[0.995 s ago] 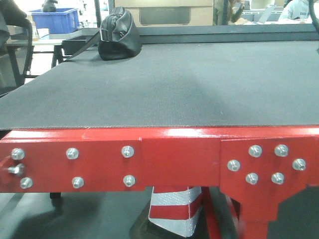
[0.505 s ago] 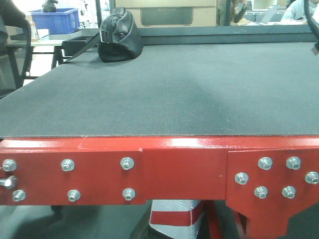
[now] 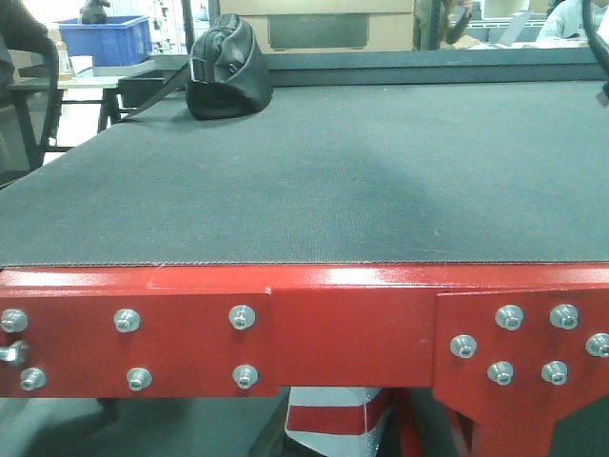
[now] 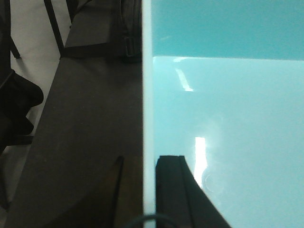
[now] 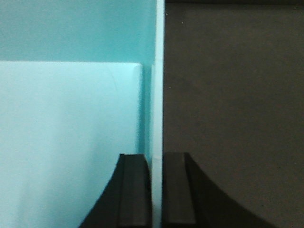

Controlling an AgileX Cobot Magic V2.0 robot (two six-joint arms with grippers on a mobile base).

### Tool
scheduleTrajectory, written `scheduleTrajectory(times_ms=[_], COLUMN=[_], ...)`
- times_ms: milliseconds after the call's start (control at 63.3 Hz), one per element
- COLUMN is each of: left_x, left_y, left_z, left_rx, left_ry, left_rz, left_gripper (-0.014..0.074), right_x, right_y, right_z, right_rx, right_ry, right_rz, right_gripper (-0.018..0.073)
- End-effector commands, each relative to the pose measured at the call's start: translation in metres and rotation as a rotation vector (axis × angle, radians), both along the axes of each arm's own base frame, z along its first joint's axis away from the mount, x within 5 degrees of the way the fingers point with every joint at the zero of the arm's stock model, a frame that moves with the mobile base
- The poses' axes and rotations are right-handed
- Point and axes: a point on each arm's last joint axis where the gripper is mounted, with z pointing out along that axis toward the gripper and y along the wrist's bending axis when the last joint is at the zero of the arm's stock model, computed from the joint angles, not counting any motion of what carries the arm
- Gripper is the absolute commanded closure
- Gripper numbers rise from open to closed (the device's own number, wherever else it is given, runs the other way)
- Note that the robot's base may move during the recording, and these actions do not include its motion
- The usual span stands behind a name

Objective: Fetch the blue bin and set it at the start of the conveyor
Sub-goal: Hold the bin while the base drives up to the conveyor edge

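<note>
Aqua plastic fills both wrist views: the blue bin (image 4: 228, 118) has one side wall pinched by the left gripper (image 4: 148, 194) low in the frame, and the right gripper (image 5: 156, 190) clamps another wall, one finger inside, one outside. Dark belt of the conveyor start (image 3: 314, 209) lies beside each wall; whether the bin rests on it is unclear

Conveyor start (image 3: 314, 249): the near end of the dark grey belt is edged by a glossy red frame (image 3: 352, 324) with silver bolts (image 3: 242, 316).
Far left of belt: a black bag (image 3: 225, 67) is set there.
Background: a dark blue crate (image 3: 103, 38) is seen.
Below: a red-and-white striped object (image 3: 333, 424), possibly a cone, is partly hidden.
</note>
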Motion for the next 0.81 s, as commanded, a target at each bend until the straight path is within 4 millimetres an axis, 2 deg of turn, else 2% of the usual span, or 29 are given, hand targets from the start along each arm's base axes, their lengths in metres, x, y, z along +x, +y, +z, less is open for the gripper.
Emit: scheduleTrajectory(times_ms=[0, 569, 695, 790], left_x=[-0.003, -0.003, 0.001, 0.011], left_y=[0.002, 0.001, -0.004, -0.009], left_z=[0.010, 0.009, 0.003, -0.008], left_rx=[0.005, -0.009, -0.031, -0.017], left_ry=[-0.061, -0.054, -0.028, 0.002], left_rz=[-0.006, -0.014, -0.030, -0.030], left_gripper=[0.0707, 0.0707, 0.0707, 0.0707], right_x=[-0.001, -0.002, -0.001, 0.008], right_y=[-0.003, -0.002, 0.001, 0.003], right_z=[0.008, 0.007, 0.005, -0.009], right_rx=[-0.016, -0.005, 0.021, 0.011], right_ry=[-0.051, -0.044, -0.026, 0.030], right_rz=[-0.001, 0.004, 0.018, 0.003], right_gripper=[0.0722, 0.0722, 0.0722, 0.0722])
